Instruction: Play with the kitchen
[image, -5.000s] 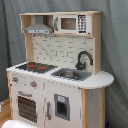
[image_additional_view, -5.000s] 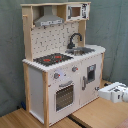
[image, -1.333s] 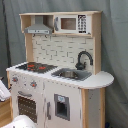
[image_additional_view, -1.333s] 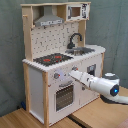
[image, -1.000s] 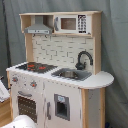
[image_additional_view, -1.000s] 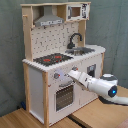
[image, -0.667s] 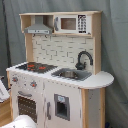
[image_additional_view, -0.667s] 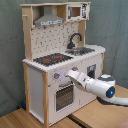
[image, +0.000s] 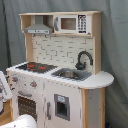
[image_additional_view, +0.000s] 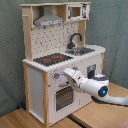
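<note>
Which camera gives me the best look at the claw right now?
The second exterior view: the claw shows whole, out in front of the kitchen, short of the knobs. The first exterior view catches only white arm parts at its left and bottom edges.

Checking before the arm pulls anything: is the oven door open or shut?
Shut: the oven door sits flush with the kitchen front in both exterior views.

In the second exterior view, the claw (image_additional_view: 68, 75) is still short of the kitchen (image_additional_view: 55, 60) front, with open room between. The faucet (image_additional_view: 75, 40) stands over the sink, and the hood (image_additional_view: 49, 21) overhangs the stovetop (image_additional_view: 52, 59), leaving open air between.
</note>
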